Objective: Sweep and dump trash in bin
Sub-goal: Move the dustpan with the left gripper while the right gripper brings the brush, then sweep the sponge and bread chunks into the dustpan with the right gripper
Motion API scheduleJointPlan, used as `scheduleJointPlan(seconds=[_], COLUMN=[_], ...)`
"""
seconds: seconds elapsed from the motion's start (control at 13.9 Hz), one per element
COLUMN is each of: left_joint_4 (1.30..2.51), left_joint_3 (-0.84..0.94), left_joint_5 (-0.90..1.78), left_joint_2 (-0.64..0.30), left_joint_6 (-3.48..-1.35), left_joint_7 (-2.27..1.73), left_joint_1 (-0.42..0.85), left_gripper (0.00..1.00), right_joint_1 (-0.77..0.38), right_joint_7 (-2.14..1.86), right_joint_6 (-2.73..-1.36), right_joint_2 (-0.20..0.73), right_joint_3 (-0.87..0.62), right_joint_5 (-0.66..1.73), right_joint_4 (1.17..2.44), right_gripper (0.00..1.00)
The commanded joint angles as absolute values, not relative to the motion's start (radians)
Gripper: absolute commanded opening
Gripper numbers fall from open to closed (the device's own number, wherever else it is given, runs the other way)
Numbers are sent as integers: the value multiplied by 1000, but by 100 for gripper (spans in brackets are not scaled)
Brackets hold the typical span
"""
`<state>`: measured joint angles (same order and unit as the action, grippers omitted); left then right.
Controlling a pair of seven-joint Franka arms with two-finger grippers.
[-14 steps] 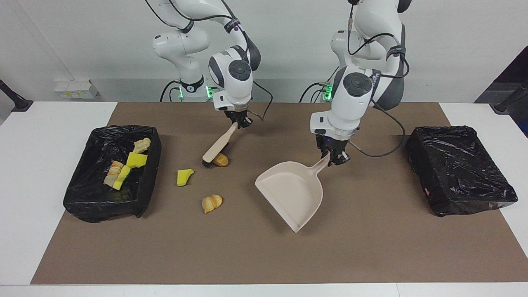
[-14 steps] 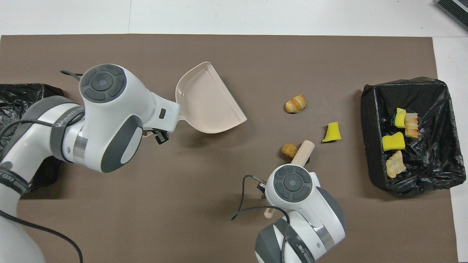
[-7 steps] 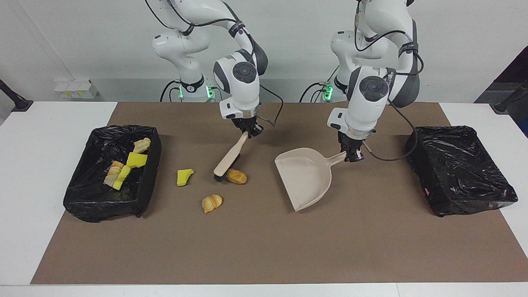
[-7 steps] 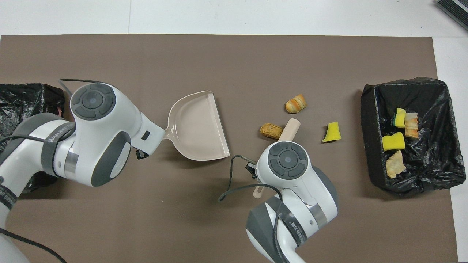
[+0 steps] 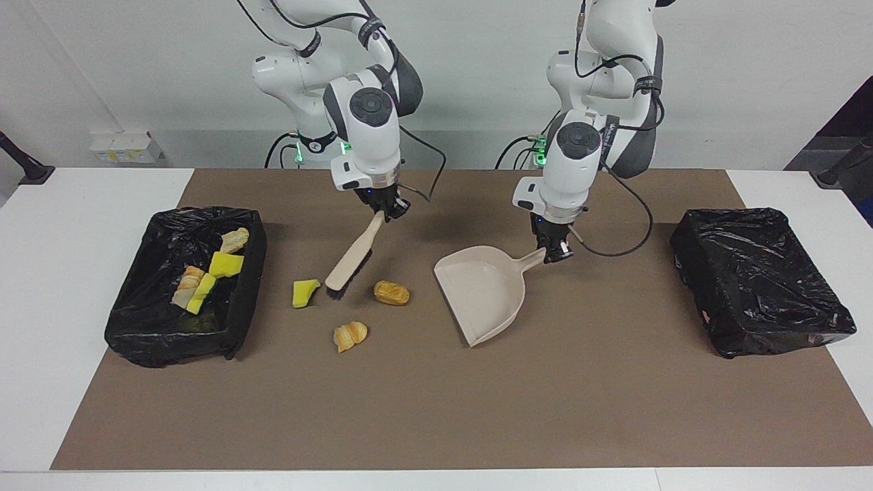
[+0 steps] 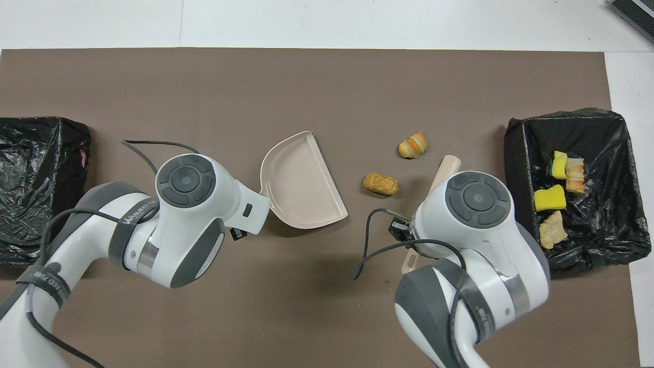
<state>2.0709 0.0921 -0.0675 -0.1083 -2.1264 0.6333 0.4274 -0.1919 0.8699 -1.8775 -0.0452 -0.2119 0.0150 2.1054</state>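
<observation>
Three pieces of trash lie on the brown mat: a yellow sponge chunk (image 5: 305, 292), a tan bread lump (image 5: 391, 292) (image 6: 380, 184) and an orange bread lump (image 5: 350, 335) (image 6: 414, 145). My right gripper (image 5: 383, 206) is shut on the handle of a beige brush (image 5: 349, 258) (image 6: 449, 164). Its bristles are raised above the mat between the sponge chunk and the tan lump. My left gripper (image 5: 554, 251) is shut on the handle of the beige dustpan (image 5: 481, 290) (image 6: 301, 189), whose open mouth faces the tan lump. In the overhead view the right arm hides the sponge chunk.
A black-lined bin (image 5: 170, 341) (image 6: 516, 204) at the right arm's end of the table holds several yellow and tan scraps. A second black-lined bin (image 5: 771, 327) (image 6: 30, 204) stands at the left arm's end.
The brush pushed the tan lump toward the dustpan, then swung back to beside the yellow sponge chunk. The dustpan turned, lowered and shifted toward the tan lump.
</observation>
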Motion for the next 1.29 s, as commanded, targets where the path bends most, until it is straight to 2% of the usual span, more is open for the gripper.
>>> scheduleJointPlan(seconds=[0.0,0.14,0.43,0.72,1.01,1.22], left_joint_4=[2097,2098,2102,2102,2102,2100], left_joint_3=[80,80,80,80,78,78], left_joint_5=[-86,-86,-86,-86,-86,-87], left_joint_2=[-97,-95,-95,-94,-94,-95], left_joint_6=[-2146,-2148,-2148,-2148,-2149,-2146], left_joint_7=[592,592,595,595,597,649], left_joint_1=[446,448,448,446,448,449], left_gripper=[0,0,0,0,0,0], right_joint_1=[-126,-69,15,61,58,25], right_joint_7=[779,746,562,468,434,431], right_joint_6=[-1861,-1832,-1868,-1940,-2026,-2068], right_joint_2=[-64,-84,-147,-140,-52,75], right_joint_3=[-221,-224,-222,-224,-227,-230], right_joint_5=[-73,-89,-92,-110,-115,-118], right_joint_4=[2141,2172,2284,2330,2312,2197], right_gripper=[0,0,0,0,0,0])
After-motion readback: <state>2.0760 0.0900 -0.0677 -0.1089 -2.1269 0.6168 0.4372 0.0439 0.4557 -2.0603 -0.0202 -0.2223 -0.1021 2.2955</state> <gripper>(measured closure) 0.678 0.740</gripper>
